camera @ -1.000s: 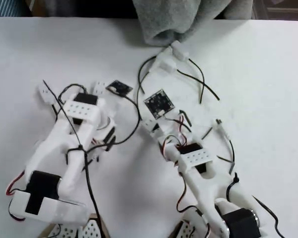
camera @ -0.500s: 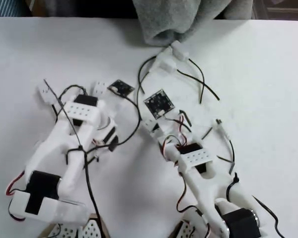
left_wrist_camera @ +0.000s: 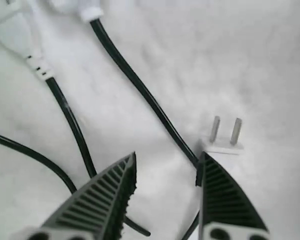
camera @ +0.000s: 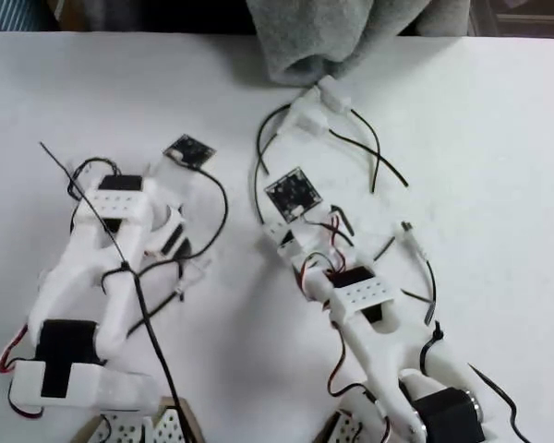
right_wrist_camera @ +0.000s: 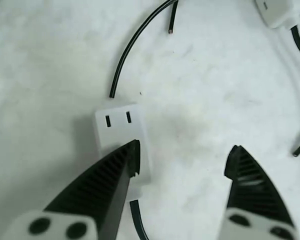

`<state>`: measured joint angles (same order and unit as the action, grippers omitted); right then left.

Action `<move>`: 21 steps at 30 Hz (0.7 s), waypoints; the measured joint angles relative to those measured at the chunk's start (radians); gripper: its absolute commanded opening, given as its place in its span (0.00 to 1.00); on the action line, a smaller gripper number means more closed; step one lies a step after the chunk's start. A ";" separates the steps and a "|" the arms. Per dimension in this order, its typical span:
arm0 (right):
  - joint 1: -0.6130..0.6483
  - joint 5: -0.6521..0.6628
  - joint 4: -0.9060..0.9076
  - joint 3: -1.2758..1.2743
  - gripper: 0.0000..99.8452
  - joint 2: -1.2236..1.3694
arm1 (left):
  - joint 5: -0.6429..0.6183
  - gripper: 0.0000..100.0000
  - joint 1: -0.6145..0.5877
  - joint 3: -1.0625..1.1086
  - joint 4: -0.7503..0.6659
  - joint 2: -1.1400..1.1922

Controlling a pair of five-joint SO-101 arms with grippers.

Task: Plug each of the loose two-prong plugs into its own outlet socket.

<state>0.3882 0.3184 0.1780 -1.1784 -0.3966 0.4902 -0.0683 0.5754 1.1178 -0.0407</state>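
Left hand (left_wrist_camera: 167,162), spread, beside one white plug (left_wrist_camera: 224,143) with two metal prongs; right hand (right_wrist_camera: 185,150), spread, over one boxy white two-slot socket (right_wrist_camera: 115,131).

**A:** Left wrist view: what's lost?
**B:** The two-prong plug (left_wrist_camera: 222,146) has its body partly behind a finger (left_wrist_camera: 222,200) of the left gripper (left_wrist_camera: 167,156). A white connector (left_wrist_camera: 12,32) is clipped by the frame's edge.
**A:** Right wrist view?
**B:** The outlet socket (right_wrist_camera: 117,125) has one end behind a finger (right_wrist_camera: 102,185) of the right gripper (right_wrist_camera: 185,145). A white block (right_wrist_camera: 280,12) is cut by the edge.
**A:** From above?
**B:** The grey cloth (camera: 342,37) runs off the top.
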 measured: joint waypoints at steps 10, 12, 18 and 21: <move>0.000 0.000 0.000 0.000 0.28 0.000 | 0.000 0.21 0.109 0.083 -0.005 0.000; 0.000 0.000 0.000 0.000 0.28 0.000 | 0.000 0.21 0.110 0.098 -0.011 0.000; -0.002 0.000 0.000 0.000 0.28 0.000 | -0.018 0.17 0.115 0.104 -0.006 0.000; 0.000 0.000 0.000 0.000 0.28 0.000 | -0.021 0.12 0.138 0.107 -0.006 0.000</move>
<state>0.3882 0.3184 0.1780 -1.1784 -0.3966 0.4687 0.0698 0.6828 1.1116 -0.0407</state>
